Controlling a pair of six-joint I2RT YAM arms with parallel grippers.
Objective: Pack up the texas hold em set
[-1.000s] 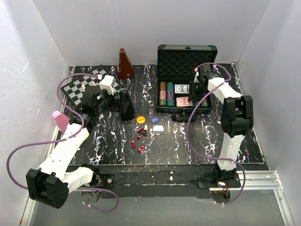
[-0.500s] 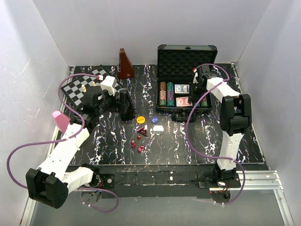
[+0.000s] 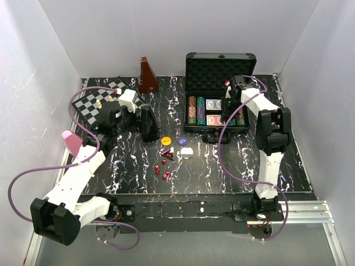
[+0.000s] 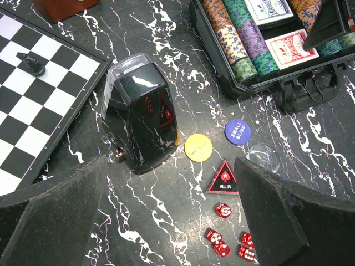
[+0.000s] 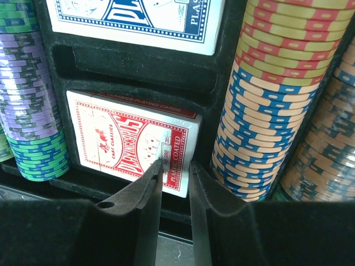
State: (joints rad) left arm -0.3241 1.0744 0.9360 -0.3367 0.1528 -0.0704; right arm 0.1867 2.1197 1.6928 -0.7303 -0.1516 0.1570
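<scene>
Poker case (image 3: 219, 69) open, upper right on black marbled table (image 3: 222, 166), white walls (image 3: 166, 33) around; right claw (image 5: 176, 169) at red deck (image 5: 130, 138) edge, narrow slit, empty; left claw (image 4: 169, 183) wide, empty

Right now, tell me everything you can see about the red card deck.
The red deck is a boxed pack, white with ornate red print and a small seal at its near edge. It lies face up, slightly askew, in a foam slot of the case, between the purple-green chips and the red-blue chips, with the blue deck one slot beyond. The right gripper hovers at its near edge; contact is unclear.
</scene>
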